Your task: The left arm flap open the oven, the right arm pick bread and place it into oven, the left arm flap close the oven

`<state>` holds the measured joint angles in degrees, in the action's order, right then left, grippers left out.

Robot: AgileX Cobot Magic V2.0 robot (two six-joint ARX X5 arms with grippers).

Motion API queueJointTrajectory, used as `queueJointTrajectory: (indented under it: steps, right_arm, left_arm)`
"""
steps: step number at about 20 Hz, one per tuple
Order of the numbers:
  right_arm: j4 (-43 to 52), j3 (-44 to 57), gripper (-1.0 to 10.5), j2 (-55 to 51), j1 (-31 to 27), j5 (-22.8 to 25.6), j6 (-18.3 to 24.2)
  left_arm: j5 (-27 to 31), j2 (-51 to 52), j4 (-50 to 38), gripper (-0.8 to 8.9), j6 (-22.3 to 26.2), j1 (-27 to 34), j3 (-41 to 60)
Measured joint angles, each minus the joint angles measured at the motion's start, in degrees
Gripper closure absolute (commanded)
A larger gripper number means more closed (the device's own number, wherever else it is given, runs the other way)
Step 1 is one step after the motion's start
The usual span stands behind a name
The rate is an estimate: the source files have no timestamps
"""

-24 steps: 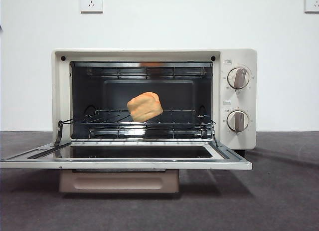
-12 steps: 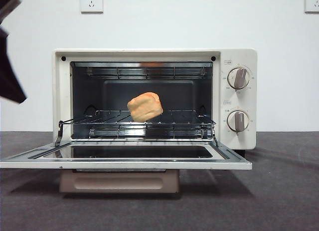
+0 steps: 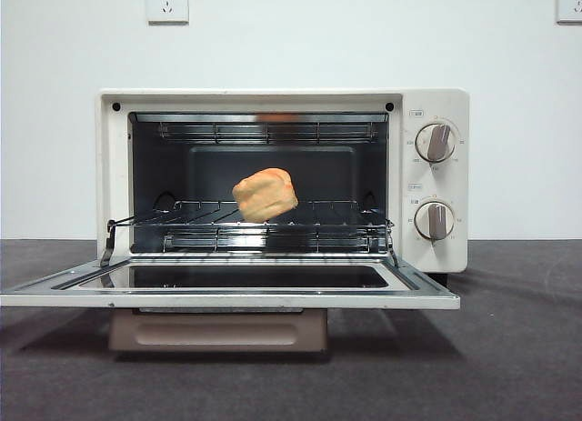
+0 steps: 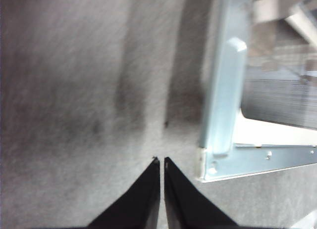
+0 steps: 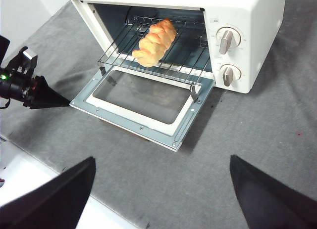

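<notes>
The cream-white oven (image 3: 436,107) stands with its door (image 3: 227,299) flapped down flat. On the wire rack (image 3: 318,223) inside rests the golden-orange bread (image 3: 265,194), also in the right wrist view as the bread (image 5: 154,42). My left gripper (image 4: 159,160) is shut and empty, low over the cloth just off the door's corner (image 4: 213,165), near the beige handle (image 4: 225,90). From the right wrist camera the left gripper (image 5: 45,96) lies beside the door's left corner. My right gripper (image 5: 162,162) is open and empty, high above the table in front of the oven.
Grey cloth (image 3: 509,348) covers the table around the oven. Two knobs (image 3: 435,142) are on the oven's right panel. Wall sockets (image 3: 166,3) sit on the white wall behind. A white table edge (image 5: 20,169) runs near the left arm.
Half a second ago a dark arm showed at the left edge of the front view; it has since left that view. Oven, door and bread have not moved.
</notes>
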<state>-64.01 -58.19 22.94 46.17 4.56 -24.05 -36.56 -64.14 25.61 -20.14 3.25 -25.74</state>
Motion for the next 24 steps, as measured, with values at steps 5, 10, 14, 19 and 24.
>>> queueJointTrajectory:
  steps: [5,10,14,19,24]
  right_arm:
    - [0.0,0.0,5.2,0.0,0.0,0.7,0.0]
    - [0.0,0.0,5.2,0.0,0.0,1.4,0.0]
    - [0.0,0.0,5.2,0.0,0.0,1.4,0.0]
    - [0.0,0.0,5.2,0.0,0.0,1.4,0.0]
    - [0.0,0.0,5.2,0.0,0.0,1.4,-0.4]
  left_arm:
    - [-0.6,-2.2,-1.5,7.98,-1.0,-1.7,0.0]
    - [-3.2,-8.8,-6.7,7.98,-3.0,-3.0,0.0]
    - [-5.5,-9.4,-7.9,7.98,-4.6,-3.4,0.0]
    - [-8.9,-9.5,-10.8,7.98,-8.3,-3.2,0.1]
    - [-14.6,-9.5,-18.2,7.98,-15.2,-3.1,-0.2]
